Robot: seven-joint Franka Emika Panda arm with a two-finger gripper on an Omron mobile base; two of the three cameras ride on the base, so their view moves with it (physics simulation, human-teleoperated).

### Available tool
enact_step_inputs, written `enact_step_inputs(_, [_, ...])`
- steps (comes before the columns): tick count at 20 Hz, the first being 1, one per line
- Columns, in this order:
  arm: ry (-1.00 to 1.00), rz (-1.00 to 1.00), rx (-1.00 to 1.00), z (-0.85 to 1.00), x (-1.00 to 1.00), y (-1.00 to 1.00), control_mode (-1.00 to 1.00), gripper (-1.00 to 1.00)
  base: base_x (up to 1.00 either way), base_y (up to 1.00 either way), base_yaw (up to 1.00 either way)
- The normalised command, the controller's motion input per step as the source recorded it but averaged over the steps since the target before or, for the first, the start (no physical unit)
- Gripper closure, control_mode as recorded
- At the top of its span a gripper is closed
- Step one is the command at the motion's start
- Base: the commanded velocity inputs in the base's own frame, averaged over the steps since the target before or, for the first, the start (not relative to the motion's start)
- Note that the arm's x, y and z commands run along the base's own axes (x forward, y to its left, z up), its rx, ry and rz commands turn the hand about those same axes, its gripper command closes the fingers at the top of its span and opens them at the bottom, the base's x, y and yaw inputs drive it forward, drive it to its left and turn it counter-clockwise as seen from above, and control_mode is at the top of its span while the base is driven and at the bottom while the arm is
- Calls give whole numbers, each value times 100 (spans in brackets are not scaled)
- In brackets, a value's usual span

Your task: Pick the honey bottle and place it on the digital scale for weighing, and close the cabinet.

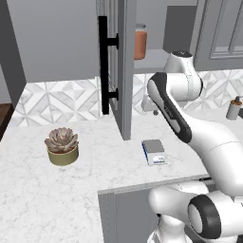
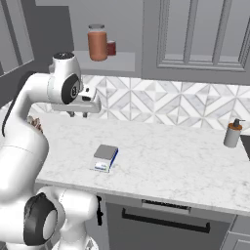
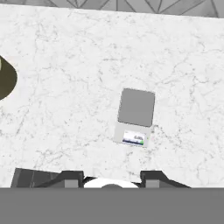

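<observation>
Left base view
Cabinet [image 1: 124, 66]: its grey door stands swung out toward me, edge-on, with the long black bar handle [image 1: 104, 65] on the near face.
Honey bottle [image 1: 140, 42]: on the cabinet shelf just behind the door's edge, upright, orange-brown under a grey lid, partly hidden by the door.
Digital scale [image 1: 154, 151]: flat on the marble counter [image 1: 57, 190], nothing on its grey plate, to the right of the door's foot.
Potted succulent [image 1: 62, 145]: on the counter well to the left of the scale.
Soap dispenser [image 1: 234, 108]: far right, by the tiled wall.
Arm: rises from the lower right and bends up under the shelf; the hand end is hidden behind the arm's own links here.

Right base view
Honey bottle [image 2: 97, 42]: upright on the open shelf, above and slightly right of the wrist; a small dark red jar [image 2: 112, 48] sits just beside it on the right.
Gripper [image 2: 78, 114]: hangs below the shelf, over the back of the counter, fingers pointing down, holding nothing; how wide the jaws stand I cannot tell from here.
Digital scale [image 2: 105, 157]: on the counter, below and in front of the hand, apart from it.
Soap dispenser [image 2: 233, 133]: far right of the counter.

Hand view
Digital scale [image 3: 135, 116]: seen from above, grey plate bare, display strip toward the fingers.
Gripper [image 3: 112, 177]: two dark tips set apart with nothing between them, partly open, over bare marble.
Pot rim: a dark curve at the left edge.
</observation>
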Motion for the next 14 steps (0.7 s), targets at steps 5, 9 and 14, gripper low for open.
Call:
enact_step_inputs(5, [-24, -5, 0, 3, -43, 0, -100, -100, 0, 0, 0])
enact_step_inputs(9, [-45, -3, 0, 45, -54, 0, -100, -100, 0, 0, 0])
enact_step_inputs(14, [-37, -4, 0, 94, -4, 0, -100, -100, 0, 0, 0])
